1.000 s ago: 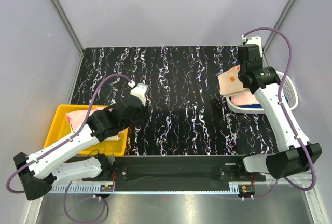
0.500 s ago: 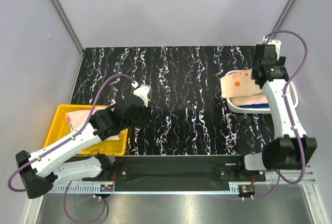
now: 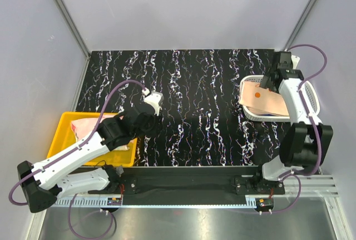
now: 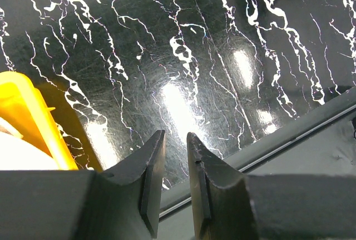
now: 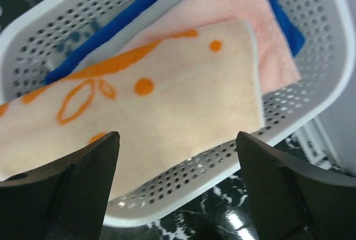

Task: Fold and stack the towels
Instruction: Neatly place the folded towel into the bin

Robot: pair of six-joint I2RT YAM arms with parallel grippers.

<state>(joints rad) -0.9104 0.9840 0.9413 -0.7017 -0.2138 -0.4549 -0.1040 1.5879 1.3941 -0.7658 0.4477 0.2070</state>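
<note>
A beige towel with orange marks lies flat on top of a stack in the white mesh basket. Under it lie a pale pink towel and a blue towel. My right gripper hangs just above the beige towel, jaws wide open, holding nothing. From above, the right gripper is over the basket. A salmon-pink towel lies in the yellow bin. My left gripper hovers over the bare table, its jaws a narrow gap apart with nothing between them.
The black marbled table lies between the bin on the left and the basket on the right. The left gripper is just right of the bin. Grey walls close in the back and sides.
The right gripper has opened and let go of the beige towel, which now lies on the stack in the basket. The right arm moved down. The left arm barely moved.
</note>
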